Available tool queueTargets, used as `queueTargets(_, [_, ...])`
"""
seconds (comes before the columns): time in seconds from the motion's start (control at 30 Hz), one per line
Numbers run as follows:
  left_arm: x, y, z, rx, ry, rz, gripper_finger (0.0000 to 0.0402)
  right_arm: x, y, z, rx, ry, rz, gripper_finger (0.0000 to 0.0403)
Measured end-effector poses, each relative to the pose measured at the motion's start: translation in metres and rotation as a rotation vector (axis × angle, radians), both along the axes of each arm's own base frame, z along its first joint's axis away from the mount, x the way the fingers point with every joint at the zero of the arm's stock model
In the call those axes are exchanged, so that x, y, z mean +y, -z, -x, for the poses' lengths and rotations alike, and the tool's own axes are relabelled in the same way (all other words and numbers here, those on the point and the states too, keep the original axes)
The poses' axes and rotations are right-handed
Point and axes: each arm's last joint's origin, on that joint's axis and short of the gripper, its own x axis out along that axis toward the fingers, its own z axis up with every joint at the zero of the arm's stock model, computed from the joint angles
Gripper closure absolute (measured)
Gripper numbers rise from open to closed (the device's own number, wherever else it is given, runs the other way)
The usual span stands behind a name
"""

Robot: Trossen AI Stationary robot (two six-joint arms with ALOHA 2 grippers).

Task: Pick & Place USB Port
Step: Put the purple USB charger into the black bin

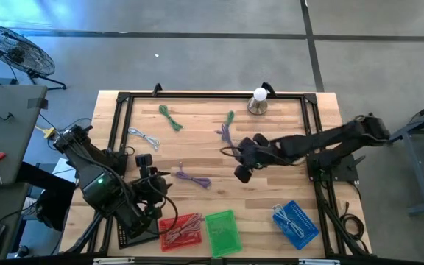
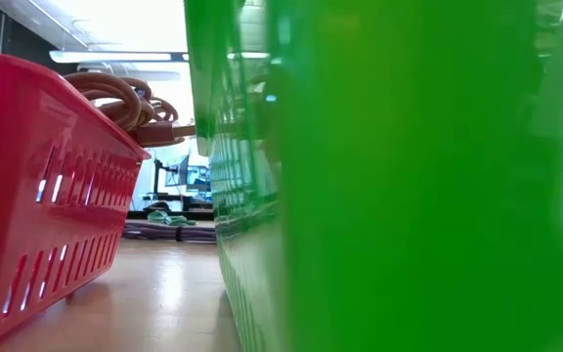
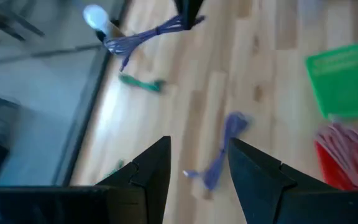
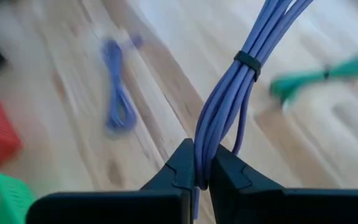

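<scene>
A purple cable bundle (image 4: 247,62) bound with a black tie is in my right gripper (image 4: 202,171), which is shut on it above the table's middle (image 1: 238,163). In the high view this cable (image 1: 225,136) trails toward the far side. A second purple cable (image 1: 193,178) lies flat on the wood, in front of my open left gripper (image 3: 197,168), which hovers near it (image 1: 147,165) without touching. Near the front edge stand a red basket (image 1: 180,230), a green basket (image 1: 223,232) and a blue basket (image 1: 295,224). My right gripper pinches the purple cable bundle between its two fingers, several strands together, at one end of the bundle (image 4: 205,146), some way from the black tie. The bundle runs on past the fingertips over the table. Its far end is clear of the wood.
Two green cables (image 1: 171,118) (image 1: 229,118) and a white cable (image 1: 144,136) lie on the far half. A white bulb on a base (image 1: 259,101) stands by the far edge. A black frame (image 1: 120,125) rims the table. The low view is blocked by the green basket (image 2: 409,176) and the red basket (image 2: 47,176).
</scene>
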Motion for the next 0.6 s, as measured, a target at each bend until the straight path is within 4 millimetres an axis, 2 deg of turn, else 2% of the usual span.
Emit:
queueTargets(0.13, [0.002, -0.002, -0.001, -0.062, -0.018, -0.075, 0.0248, 0.031, -0.025, 0.009, -0.168, -0.149, 0.084, 0.039])
queueTargets(0.3, [0.001, -0.003, -0.002, -0.102, -0.029, -0.093, 0.0248, 0.069, -0.047, 0.015, -0.362, -0.361, 0.225, 0.039])
queueTargets(0.43, [-0.003, -0.006, -0.008, -0.171, -0.022, -0.109, 0.0248, 0.089, -0.054, 0.02, -0.435, -0.473, 0.302, 0.039])
queueTargets(0.6, [-0.012, -0.011, -0.017, -0.253, 0.005, -0.075, 0.0248, 0.103, -0.058, 0.025, -0.475, -0.566, 0.387, 0.039])
